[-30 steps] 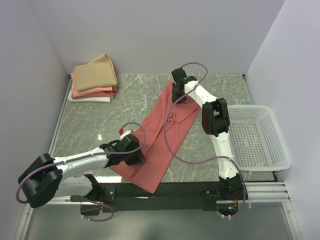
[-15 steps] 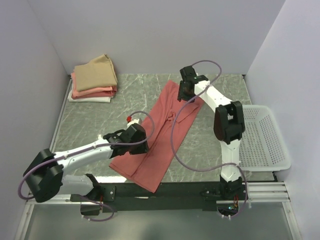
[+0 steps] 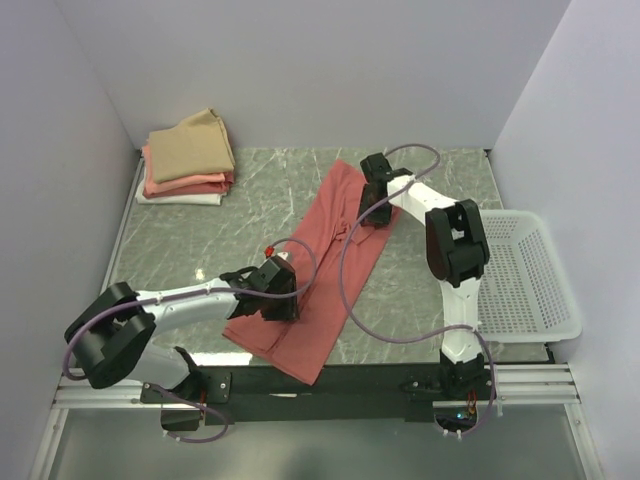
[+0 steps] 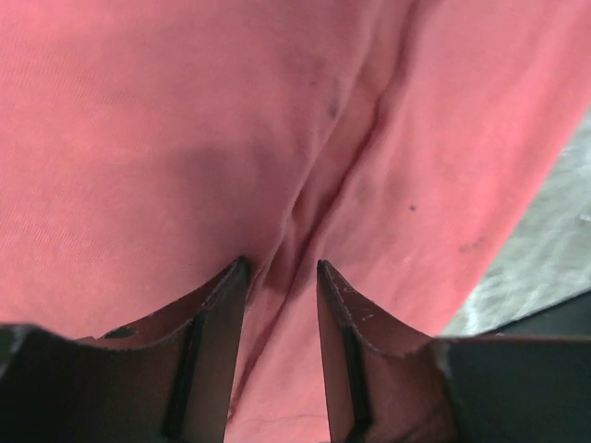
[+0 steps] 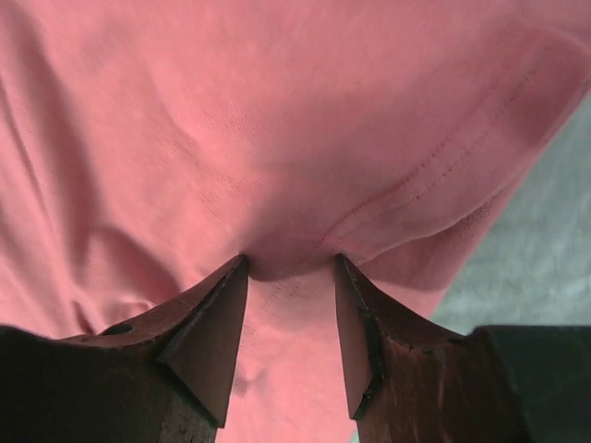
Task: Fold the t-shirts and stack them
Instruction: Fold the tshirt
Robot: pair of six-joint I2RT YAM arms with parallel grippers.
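Salmon-red t-shirt (image 3: 312, 330) lies spread on the desk (image 3: 200, 250), running diagonally from the near edge toward the far right, well apart from the stack.

Left end effector (image 4: 280, 266) is down on the shirt's near-left part. Its fingers stand partly apart with the tips pressed into the cloth, and a creased ridge of fabric rises between them. Cannot tell whether the ridge is clamped.

Right end effector (image 5: 289, 260) is on the shirt's far-right part, next to a stitched hem. It is also partly open, with cloth bulging between the tips. Cannot tell whether it has a grip.

Folded t-shirts are stacked in the far-left corner: tan one (image 3: 192, 148) on top, salmon-pink one (image 3: 185, 185) under it, white one (image 3: 178, 198) at the bottom.

White basket (image 3: 565, 290) sits at the right edge.
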